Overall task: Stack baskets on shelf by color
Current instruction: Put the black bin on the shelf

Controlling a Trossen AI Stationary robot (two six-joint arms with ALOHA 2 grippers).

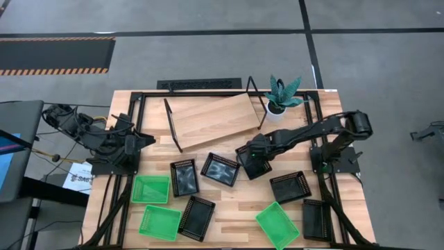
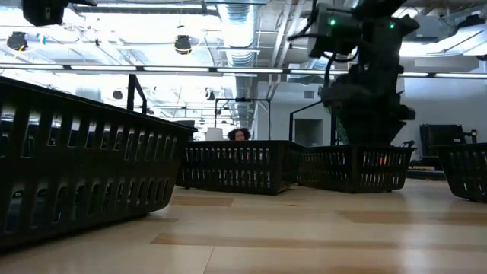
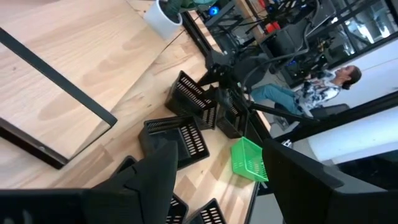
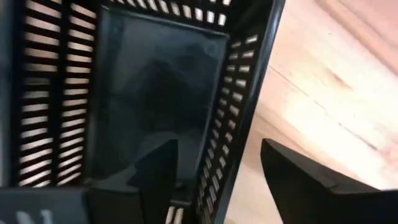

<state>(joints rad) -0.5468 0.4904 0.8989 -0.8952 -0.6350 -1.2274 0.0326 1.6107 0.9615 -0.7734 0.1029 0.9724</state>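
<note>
One black basket (image 1: 253, 165) is sitting on the desk (image 1: 229, 215) just before the shelf (image 1: 211, 120); the right gripper (image 4: 217, 168), jaws released, is straddling its stiff mesh wall (light, best pinched at the rim). The left gripper (image 3: 214, 171) is waiting spread.

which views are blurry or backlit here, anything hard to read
Low view: bright ceiling lights leave the right arm and the black baskets as silhouettes; the nearest basket is soft. Right wrist view: the black basket fills the frame, blurred. High view: evenly lit.

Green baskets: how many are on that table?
3. One green basket sits at the left, a second just in front of it, and a third front right. None seems hidden.
</note>
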